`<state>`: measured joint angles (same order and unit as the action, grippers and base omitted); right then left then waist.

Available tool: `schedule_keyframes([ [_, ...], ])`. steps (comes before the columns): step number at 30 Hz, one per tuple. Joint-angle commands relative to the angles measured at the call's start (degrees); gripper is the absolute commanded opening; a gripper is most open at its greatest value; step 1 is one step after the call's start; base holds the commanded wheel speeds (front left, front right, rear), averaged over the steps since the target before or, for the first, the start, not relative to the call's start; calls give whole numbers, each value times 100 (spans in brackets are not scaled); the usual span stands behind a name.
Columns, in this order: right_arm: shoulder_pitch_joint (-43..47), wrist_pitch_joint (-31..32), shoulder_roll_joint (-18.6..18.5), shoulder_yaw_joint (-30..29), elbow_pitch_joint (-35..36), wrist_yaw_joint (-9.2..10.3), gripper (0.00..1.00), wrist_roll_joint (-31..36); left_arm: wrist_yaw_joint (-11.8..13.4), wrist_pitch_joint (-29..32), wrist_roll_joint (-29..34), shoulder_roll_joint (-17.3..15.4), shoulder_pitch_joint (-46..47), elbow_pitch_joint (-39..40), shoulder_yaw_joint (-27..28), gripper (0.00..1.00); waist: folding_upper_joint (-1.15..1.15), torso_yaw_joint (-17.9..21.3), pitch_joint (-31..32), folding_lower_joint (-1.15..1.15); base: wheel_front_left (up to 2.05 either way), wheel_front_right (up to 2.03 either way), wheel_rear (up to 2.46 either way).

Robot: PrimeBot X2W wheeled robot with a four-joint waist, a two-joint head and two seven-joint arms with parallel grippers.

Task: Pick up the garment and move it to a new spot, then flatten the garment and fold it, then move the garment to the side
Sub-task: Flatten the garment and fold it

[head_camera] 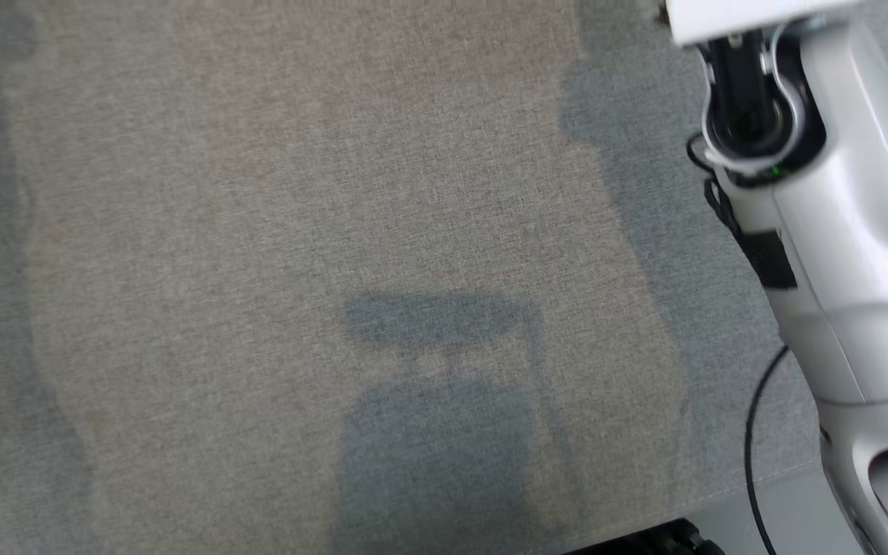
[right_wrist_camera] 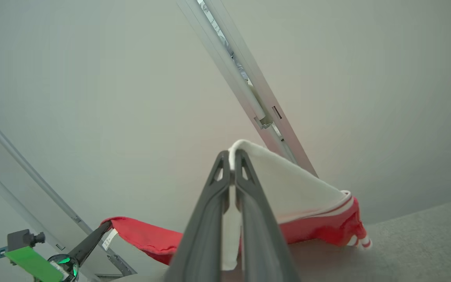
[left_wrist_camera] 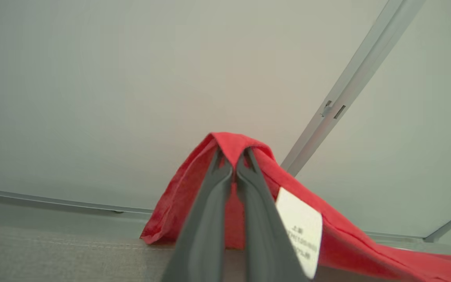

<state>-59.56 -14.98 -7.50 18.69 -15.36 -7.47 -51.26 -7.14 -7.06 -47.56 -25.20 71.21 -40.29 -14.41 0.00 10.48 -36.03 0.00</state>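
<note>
Head cam: steep down-look, close over the grey woven bench (head_camera: 259, 231), soft focus; the pale right forearm (head_camera: 845, 254) is at the right edge. Left wrist cam: low over the bench, sighting along the left fingers (left_wrist_camera: 210, 219), tipped up at a pale wall (left_wrist_camera: 92, 78); garment (left_wrist_camera: 347, 243) very near the lens. Right wrist cam: along the right fingers (right_wrist_camera: 206, 223), same low upward tilt, slotted rail (right_wrist_camera: 249, 90) running diagonally. Both wrist views share garment, wall, a slotted rail and a strip of bench. Right wrist view also catches the left fingers, lower left.
</note>
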Motion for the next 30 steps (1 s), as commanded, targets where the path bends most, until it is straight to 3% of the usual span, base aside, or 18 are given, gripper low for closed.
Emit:
schedule_keyframes([
  [1, 286, -25, -115, -34, 142, -3, 0, 39, -42, 40, -113, -58, -324, 149, -52, 0, 0, -190, 340, 0, 0, 0, 0],
  [11, 2614, 65, -370, -307, 1029, -4, 0, -102, -36, -56, -674, -315, -2596, 1695, -277, 0, 0, -541, 1345, 0, 0, 0, 0],
  [21, 4973, 37, -147, -895, 1513, -3, 0, -278, 446, -478, -800, -234, -5183, 2820, -305, 0, 0, -763, 2202, 0, 0, 0, 0],
  [30, 6245, 332, -104, -1001, 1907, -3, 0, -78, 722, -724, -675, -6, -6790, 3393, -372, 0, 0, -794, 2718, 0, 0, 0, 0],
])
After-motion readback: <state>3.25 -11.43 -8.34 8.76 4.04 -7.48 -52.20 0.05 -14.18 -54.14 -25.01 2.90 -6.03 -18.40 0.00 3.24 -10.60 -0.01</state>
